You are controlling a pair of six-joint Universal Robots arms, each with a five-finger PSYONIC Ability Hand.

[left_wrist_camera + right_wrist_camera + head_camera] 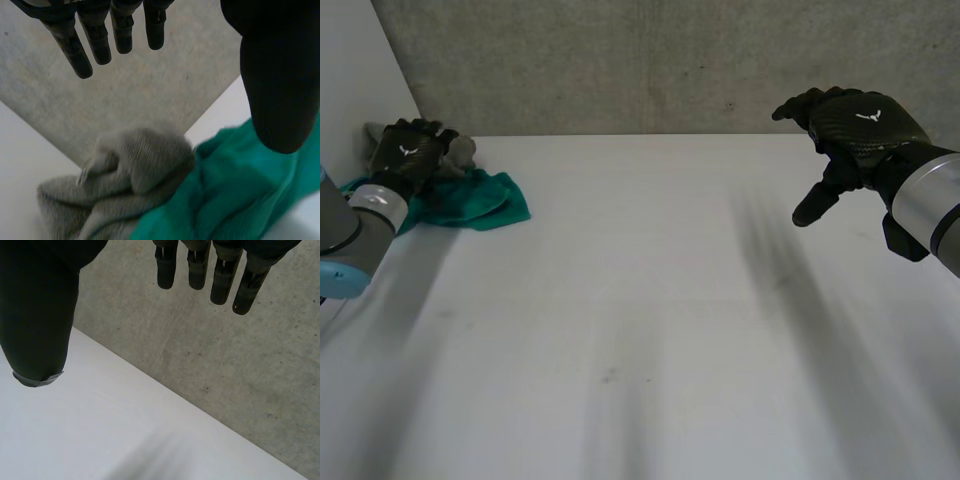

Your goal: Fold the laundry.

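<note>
A crumpled green cloth (470,200) lies in the table's far left corner, with a grey cloth (460,150) bunched behind it. My left hand (408,150) hovers over this pile, open, fingers straight and holding nothing. In the left wrist view the grey cloth (130,185) and the green cloth (235,195) lie under the hand's fingers (100,40) and thumb (277,85), apart from them. My right hand (855,130) hangs open above the table's far right, empty. Its fingers (220,275) and thumb (37,315) are spread above bare table.
The white table (640,330) spreads wide between the arms. A grey concrete floor shows beyond the table's far edge, and a white panel (355,80) closes the left side by the cloths.
</note>
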